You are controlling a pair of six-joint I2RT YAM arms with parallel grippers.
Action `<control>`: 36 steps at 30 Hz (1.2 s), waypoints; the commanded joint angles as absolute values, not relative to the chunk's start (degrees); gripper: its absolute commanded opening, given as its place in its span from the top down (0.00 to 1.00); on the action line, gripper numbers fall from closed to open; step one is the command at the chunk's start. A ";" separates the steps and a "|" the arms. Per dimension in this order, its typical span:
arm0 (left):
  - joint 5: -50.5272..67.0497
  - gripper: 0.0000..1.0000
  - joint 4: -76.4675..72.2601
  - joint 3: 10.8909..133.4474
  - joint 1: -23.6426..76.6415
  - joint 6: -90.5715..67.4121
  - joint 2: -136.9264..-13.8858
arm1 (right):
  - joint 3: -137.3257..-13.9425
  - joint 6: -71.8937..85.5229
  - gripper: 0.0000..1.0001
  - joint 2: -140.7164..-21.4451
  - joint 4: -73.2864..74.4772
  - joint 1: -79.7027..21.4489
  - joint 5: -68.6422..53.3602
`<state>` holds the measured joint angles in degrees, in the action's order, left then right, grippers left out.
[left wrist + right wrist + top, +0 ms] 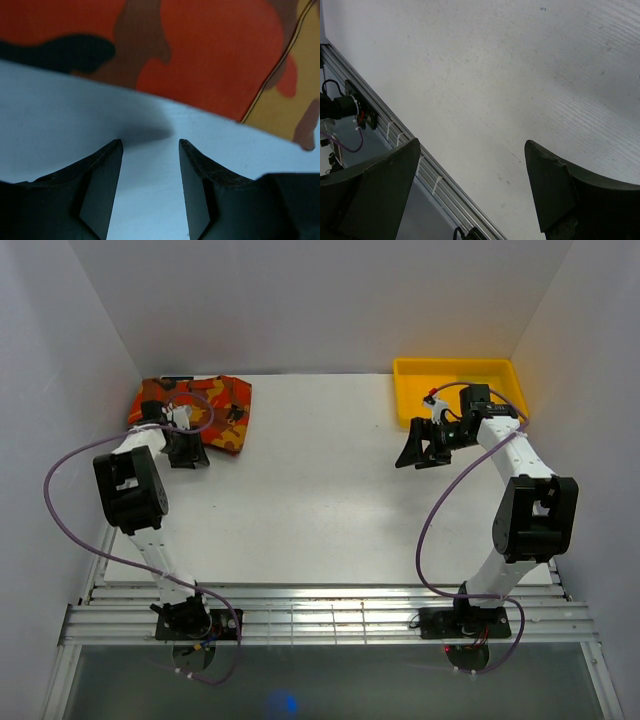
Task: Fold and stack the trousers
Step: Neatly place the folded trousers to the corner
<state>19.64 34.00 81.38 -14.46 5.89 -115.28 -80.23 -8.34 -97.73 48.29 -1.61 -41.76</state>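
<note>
Left gripper [150, 143] half-open, empty, near trousers [210, 55]; right gripper [472, 145] wide, empty; trousers cropped.

The left tool [150, 142] hangs low over the white tabletop [50, 115]. Its two dark fingers [100, 190] stand apart, and only tabletop shows between them. Just past the tips lie the trousers [210, 50], orange, brown, black and yellow, flat across the top.

orange camouflage trousers [228, 403] (black blotches), yellow tray [420, 390]
</note>
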 commanded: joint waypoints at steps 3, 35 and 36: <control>19.34 0.39 29.88 90.60 -13.36 1.67 -123.65 | -79.63 -9.67 0.10 -95.36 48.78 -1.06 -42.28; 30.41 0.02 50.10 72.61 -11.34 20.47 -77.89 | -65.23 -20.21 0.10 -75.16 44.93 -0.79 -23.32; 30.24 0.02 49.84 71.03 -11.42 21.09 -74.74 | -64.00 -20.74 0.10 -73.75 44.48 -0.79 -22.51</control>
<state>28.64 46.26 75.59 -11.29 17.15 -79.18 -66.65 -17.37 -77.23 47.05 -1.08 -28.58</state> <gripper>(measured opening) 0.979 0.903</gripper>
